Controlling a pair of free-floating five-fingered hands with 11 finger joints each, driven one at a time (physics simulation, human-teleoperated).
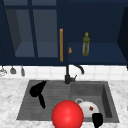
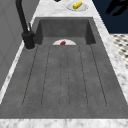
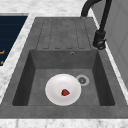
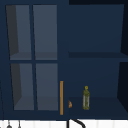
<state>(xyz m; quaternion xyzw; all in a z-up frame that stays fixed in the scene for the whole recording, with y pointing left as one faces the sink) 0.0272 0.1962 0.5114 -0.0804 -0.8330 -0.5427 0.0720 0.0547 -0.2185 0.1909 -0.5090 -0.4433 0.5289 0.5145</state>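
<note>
1. Hovering over the grooved grey drainboard at the left, the left hand has straight, spread fingers and holds nothing.
2. The right hand hangs at the near rim of the grey sink basin, beside a white round plate with a small red piece; whether it grips anything, I cannot tell.
3. A large red ball sits near-centre.
4. Judgement: approach the plate rim slowly and from above.

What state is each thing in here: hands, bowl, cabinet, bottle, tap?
left hand: open, over the draining board, holding nothing
right hand: at the sink's front edge
white bowl: upright in the basin, small red piece inside
cabinet door: closed
bottle: upright on the open shelf
tap: no water visible
</note>
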